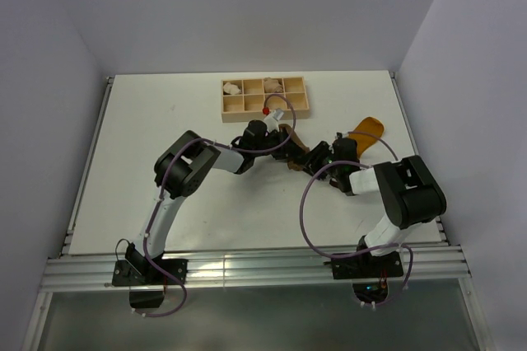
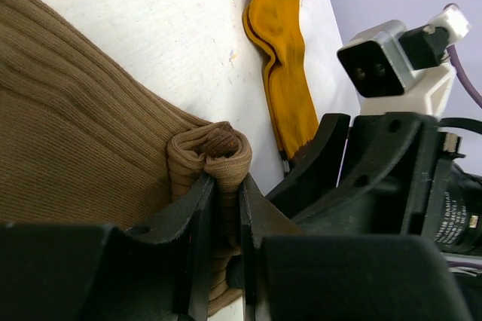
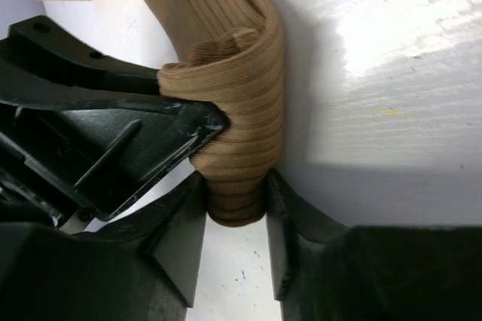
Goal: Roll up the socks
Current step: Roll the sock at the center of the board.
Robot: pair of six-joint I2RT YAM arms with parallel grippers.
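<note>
L claw [image 2: 224,197] is clenched on the tan sock [image 2: 75,148]. A small rolled lump w/ the dark brown toe tucked inside sticks up just past its tips. The rest of the sock lies flat beside the claw. R claw [image 3: 233,208] squeezes the same sock's folded bit, which touches both fingers. The 2 claws meet nose to nose at the roll. The orange sock [image 2: 286,72] lies flat on the white table [image 2: 151,19], past L claw's tips & apart from the tan one. A wood tray [image 1: 263,95] w/ small boxes sits farther off, past both claws.
</note>
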